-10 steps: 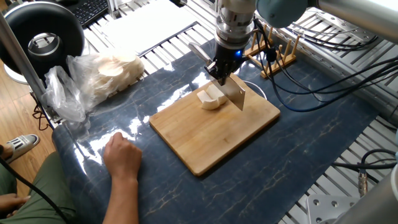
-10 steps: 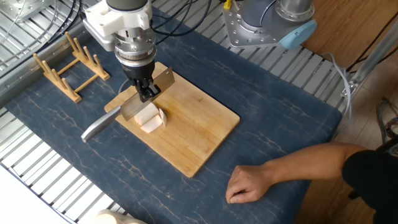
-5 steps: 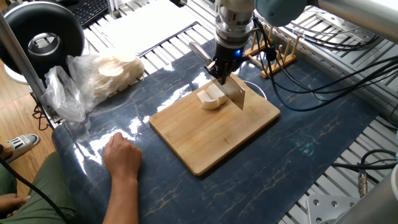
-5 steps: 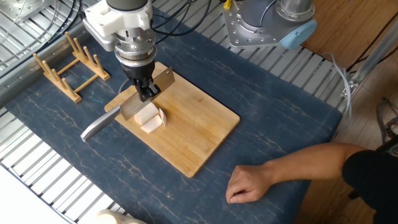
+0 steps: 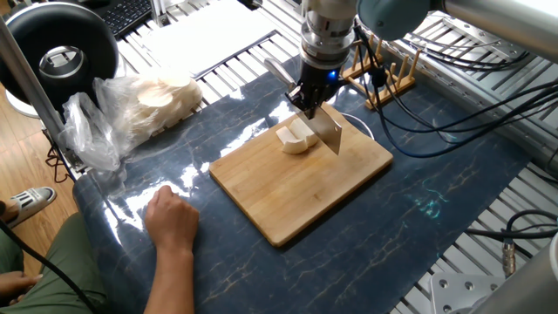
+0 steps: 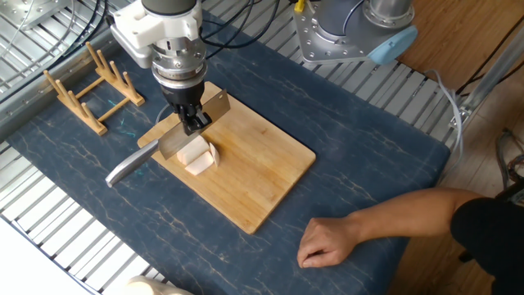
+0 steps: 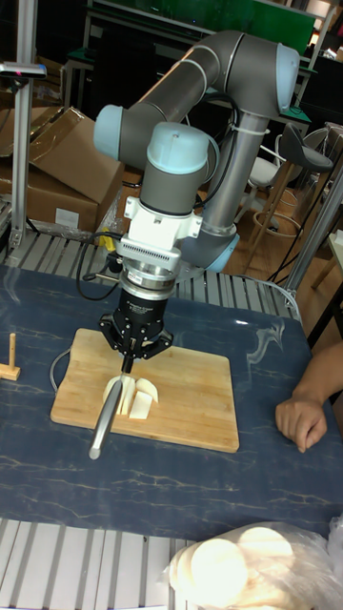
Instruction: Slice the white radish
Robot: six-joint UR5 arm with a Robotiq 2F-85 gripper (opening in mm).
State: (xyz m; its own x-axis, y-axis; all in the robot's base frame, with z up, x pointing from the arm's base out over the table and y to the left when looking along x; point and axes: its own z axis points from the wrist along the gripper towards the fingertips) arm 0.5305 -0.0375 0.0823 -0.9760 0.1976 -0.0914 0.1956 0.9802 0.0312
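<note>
2 or 3 cream-white pieces of the white radish (image 6: 197,156) lie close together near the far end of the cutting board (image 6: 262,176), already parted into wedges. The gripper (image 6: 195,121) pinches the knife (image 6: 176,141) by its spine, with the blade (image 5: 330,133) set down on the radish and the steel handle (image 7: 101,427) jutting past the board's edge. The flesh looks firm, moist and smooth, so I judge the small pieces light, brittle enough to snap cleanly, and liable to skid or tip on the wood under a slanted push. Pressure is best taken straight down through the widest piece. A person's hand (image 6: 326,243) rests on the dark mat (image 6: 385,156), well apart.
</note>
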